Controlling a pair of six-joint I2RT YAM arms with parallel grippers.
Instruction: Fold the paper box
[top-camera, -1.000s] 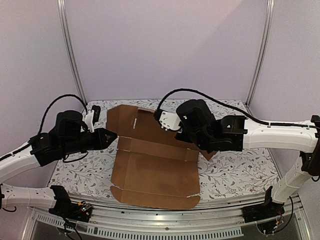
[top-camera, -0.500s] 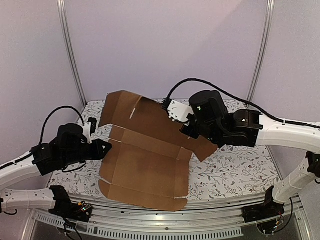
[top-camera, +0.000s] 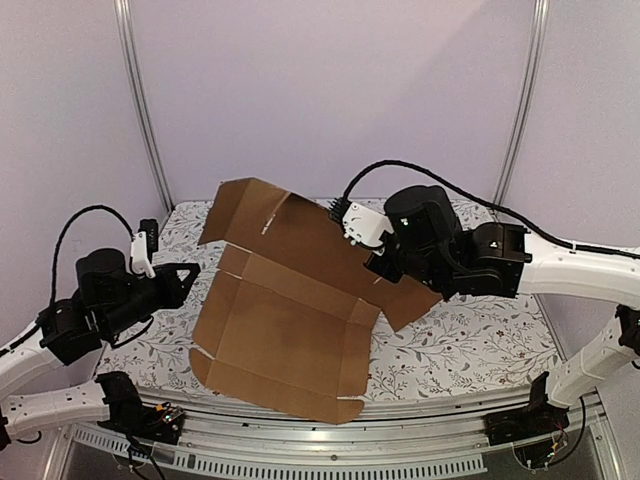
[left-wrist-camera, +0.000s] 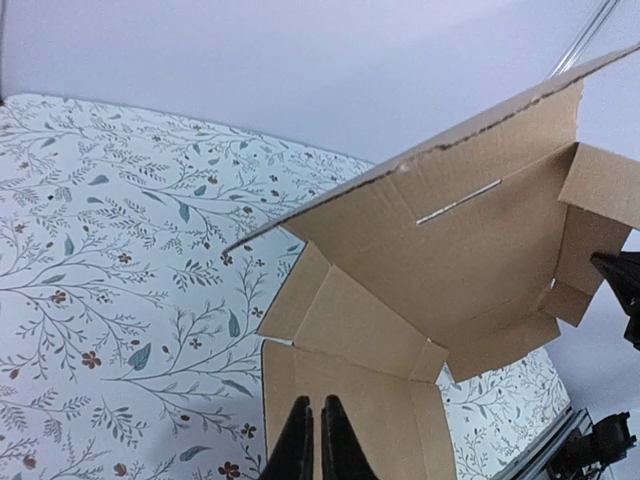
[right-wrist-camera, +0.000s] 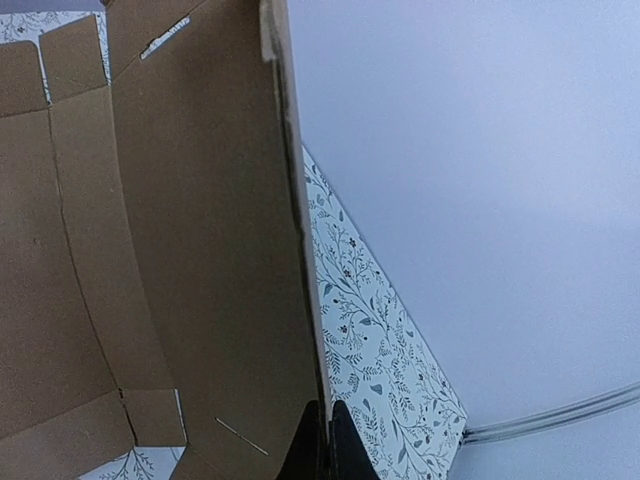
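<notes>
The right hand (top-camera: 374, 264) is clamping the far panel's edge of the plain brown die-cut cardboard box sheet (top-camera: 285, 340), holding it tilted up off the floral surface (top-camera: 455, 350). The left hand (top-camera: 188, 271), fingers together and empty, is hovering just left, nearer the sheet's flat left flaps.

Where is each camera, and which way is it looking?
Top: above and behind, looking down on the box, left arm and right arm.
Left wrist: on the left arm, facing the box over the table; left gripper at bottom.
Right wrist: on the right arm, looking along the box's raised panel; right gripper pinches its edge.
All share the box.
</notes>
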